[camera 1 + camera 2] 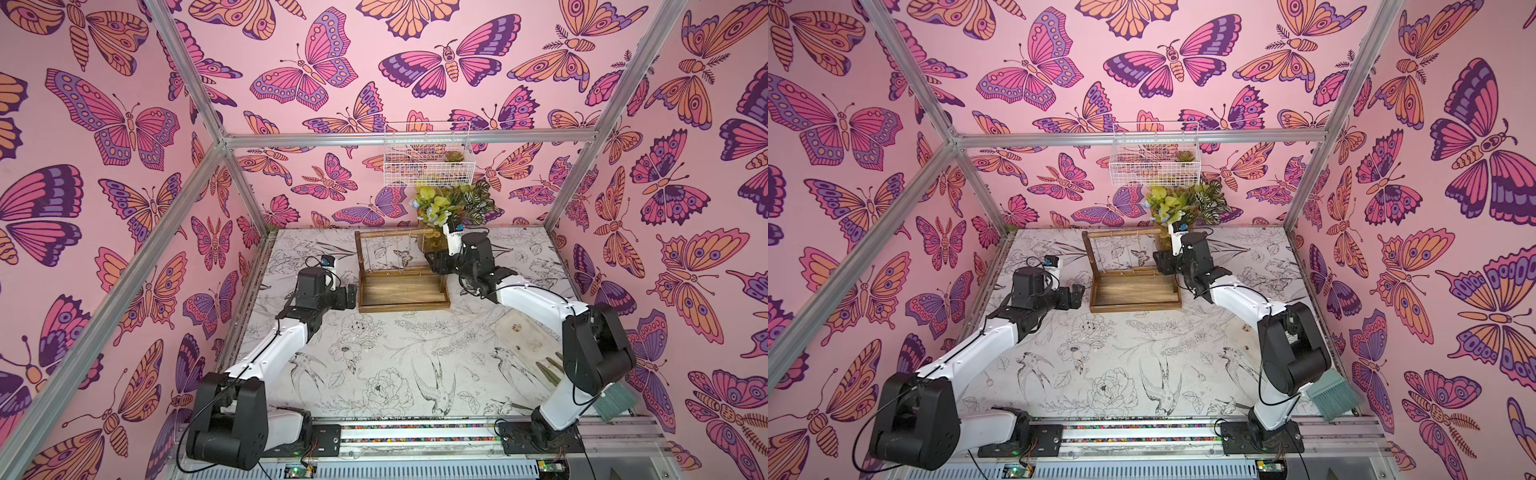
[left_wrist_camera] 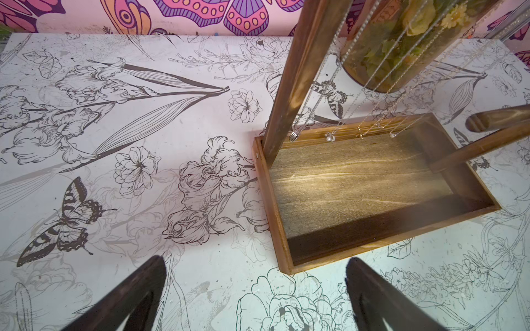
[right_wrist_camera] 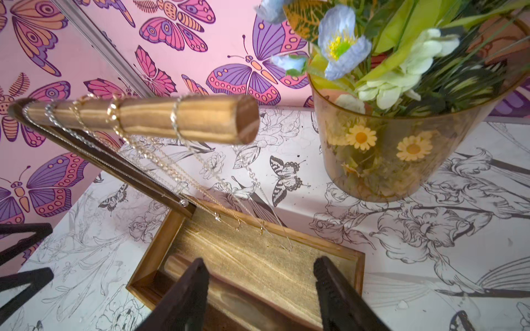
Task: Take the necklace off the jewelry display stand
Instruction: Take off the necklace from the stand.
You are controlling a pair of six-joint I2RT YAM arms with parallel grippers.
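The jewelry display stand (image 1: 403, 308) stands far in the middle of the bench (image 1: 374, 353); the right gripper (image 3: 260, 261) hovers by the right end of its top bar (image 3: 200, 117), jaws partly apart and empty, probably because the necklace (image 3: 175, 114) loops over that bar and must slide off there. The left gripper (image 2: 256, 262), wide apart and empty, hangs just left of the tray (image 2: 272, 212), perhaps to steady it. Only the right wrist view clearly shows these loops on the bar; both top views give faint threads.
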